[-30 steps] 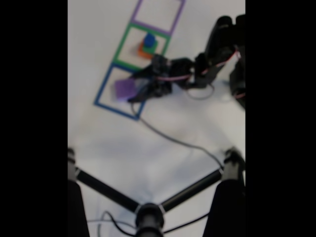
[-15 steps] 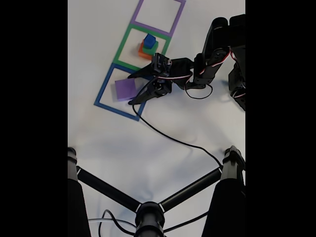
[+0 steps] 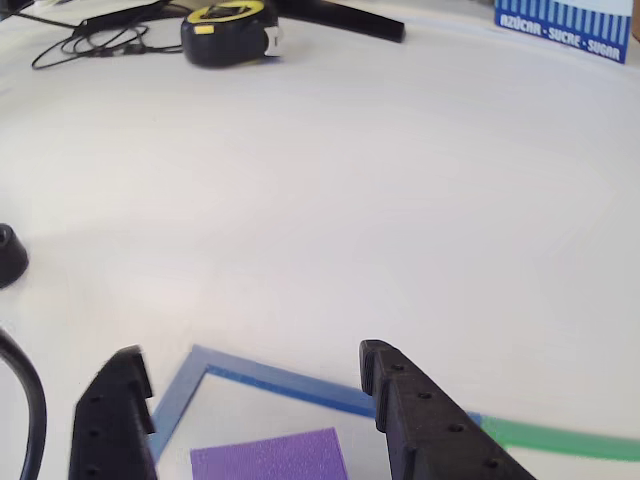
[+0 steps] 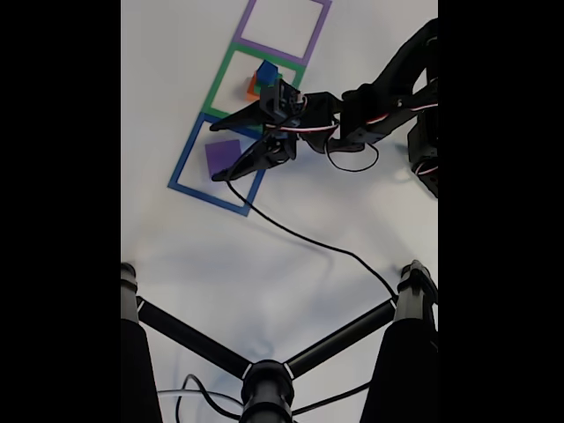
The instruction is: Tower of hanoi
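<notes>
Four foam blocks, jaws spread over the purple slab

Four pieces to the tower, split between two taped squares. Widest and flattest, the purple slab [image 4: 222,155]: thin, square, matt with a fine grain in the other view [image 3: 268,457], lying flat inside the blue tape square [image 4: 182,167]. Next door, inside the green tape square [image 4: 222,84], a stack: orange block [image 4: 252,85] at the bottom, only an edge showing, blue cube [image 4: 264,69] on top, upper part visible in the fixed view. Green block between them hidden by the arm; cannot tell more. Beyond that, a purple tape square [image 4: 284,48] holding nothing but bare white.

Gripper [image 4: 226,148] black, hard plastic, long tapered fingers with rows of small holes; jaws spread wide, one finger on each side of the slab, tips low over the blue square, pinching nothing. Contact with the slab not clear.

White, smooth surface [image 3: 350,180] under everything. Thin black cable [image 4: 308,242] curving away from the arm. Black tripod legs [image 4: 264,370] along the bottom of the fixed view. Far off in the other view, a black and yellow tape measure [image 3: 228,30] and a blue and white striped sugar box [image 3: 565,25].
</notes>
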Robot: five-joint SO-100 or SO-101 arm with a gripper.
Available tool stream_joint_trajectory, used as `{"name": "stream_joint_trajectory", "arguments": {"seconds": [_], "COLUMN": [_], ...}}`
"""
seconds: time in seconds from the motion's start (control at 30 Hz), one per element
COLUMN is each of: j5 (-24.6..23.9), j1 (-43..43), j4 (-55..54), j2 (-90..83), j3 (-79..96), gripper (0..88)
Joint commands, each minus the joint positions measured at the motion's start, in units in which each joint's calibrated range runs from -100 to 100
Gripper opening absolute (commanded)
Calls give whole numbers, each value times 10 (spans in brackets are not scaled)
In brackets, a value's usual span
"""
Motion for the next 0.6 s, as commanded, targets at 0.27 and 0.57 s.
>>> {"name": "stream_joint_trajectory", "arguments": {"seconds": [0.27, 0.57], "j5": [8, 8], "j1": [38, 158], "j4": [588, 1109], "j2": [-428, -491], "j3": [-104, -416], "gripper": [24, 21]}}
